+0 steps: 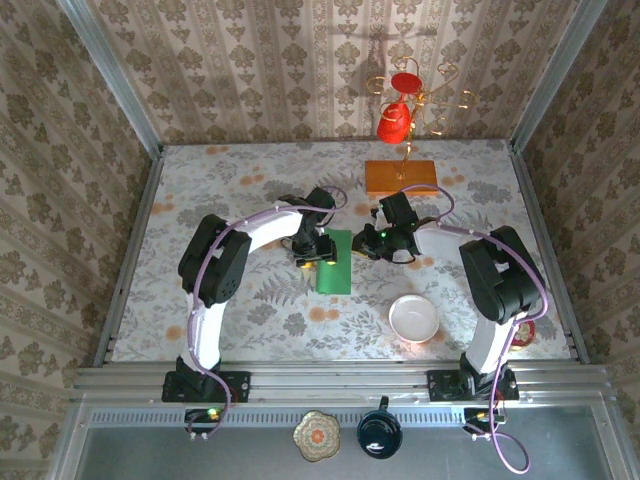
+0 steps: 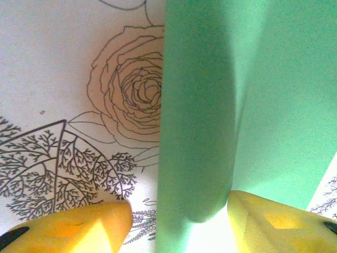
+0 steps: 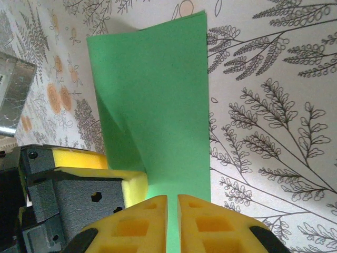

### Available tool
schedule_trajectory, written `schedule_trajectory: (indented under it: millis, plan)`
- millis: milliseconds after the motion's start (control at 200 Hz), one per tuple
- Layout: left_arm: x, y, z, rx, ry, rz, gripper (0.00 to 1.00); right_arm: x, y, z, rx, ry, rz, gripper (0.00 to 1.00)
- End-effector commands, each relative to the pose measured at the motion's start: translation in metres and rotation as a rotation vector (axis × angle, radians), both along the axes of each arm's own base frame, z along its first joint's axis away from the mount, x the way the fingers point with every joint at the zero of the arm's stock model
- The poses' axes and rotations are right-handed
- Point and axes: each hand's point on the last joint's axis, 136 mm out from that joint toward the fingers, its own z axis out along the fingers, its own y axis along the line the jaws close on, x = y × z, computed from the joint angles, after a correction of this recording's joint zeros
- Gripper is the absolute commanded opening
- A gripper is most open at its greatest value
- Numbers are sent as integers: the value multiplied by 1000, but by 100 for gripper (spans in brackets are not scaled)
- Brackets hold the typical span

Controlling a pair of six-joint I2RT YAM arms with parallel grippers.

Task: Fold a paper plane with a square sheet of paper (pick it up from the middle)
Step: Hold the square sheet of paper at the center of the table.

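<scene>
Some of paper (image 3: 152, 105) — behind fingers (image 3: 134, 226)

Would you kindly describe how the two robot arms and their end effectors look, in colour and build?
The left arm and right arm have white links, bulky black joint housings and a lilac cable looped along each. The left end effector and right end effector have blocky yellow fingers; the right's show moulded recesses.
</scene>
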Motion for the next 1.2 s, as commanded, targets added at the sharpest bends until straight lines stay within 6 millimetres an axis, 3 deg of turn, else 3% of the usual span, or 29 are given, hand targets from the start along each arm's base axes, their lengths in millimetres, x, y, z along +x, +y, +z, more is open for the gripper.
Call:
schedule_trajectory:
  millis: [0, 255, 450, 895, 1020, 1195]
  plan:
    - [-62, 25, -104, 141, 238, -61, 57, -5, 12, -6, 16, 26, 41, 15]
    - [-62, 25, -105, 140, 242, -58, 57, -13, 29, -15, 37, 68, 106, 13]
    - [-63, 26, -105, 144, 244, -57, 57, -16, 31, -23, 28, 92, 120, 13]
    - [-58, 26, -95, 137, 215, -51, 56, -44, 2, -72, -111, 229, 125, 9]
    - [-41, 20, -67, 79, 156, -35, 56, -54, -10, -83, -162, 270, 137, 8]
    - [11, 12, 22, -57, -69, 13, 56, -62, -19, -94, -211, 311, 153, 7]
